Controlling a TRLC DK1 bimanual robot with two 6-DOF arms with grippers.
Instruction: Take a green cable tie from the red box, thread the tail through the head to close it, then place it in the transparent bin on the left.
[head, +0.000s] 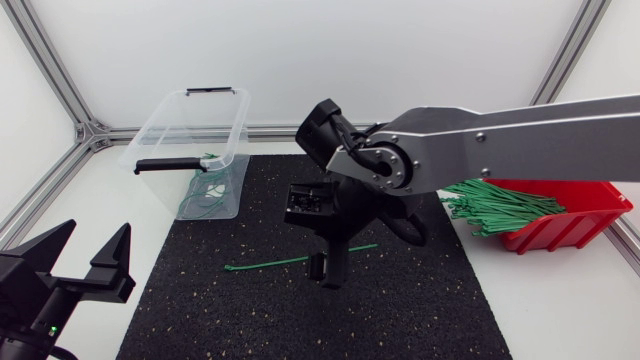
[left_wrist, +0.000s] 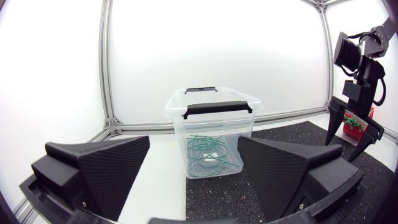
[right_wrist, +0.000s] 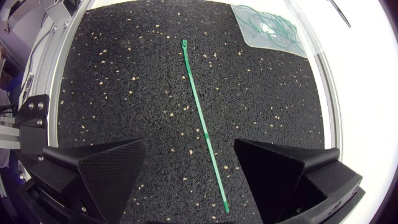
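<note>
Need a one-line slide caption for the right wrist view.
Open right gripper hovers over a straight, unthreaded green cable tie on the speckled black mat; transparent plastic bin with looped ties ahead.

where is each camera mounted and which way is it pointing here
Head view: fixed above the table, looking down on mat, transparent bin, red box; shows right arm and open left gripper.
Left wrist view: on the left arm's last link, looking across at the bin; own open fingers, right gripper beyond.
Right wrist view: on the right arm's last link, looking down at a green cable tie lying between its open fingers.
Shared: all three show the bin; head and right wrist show the tie.
</note>
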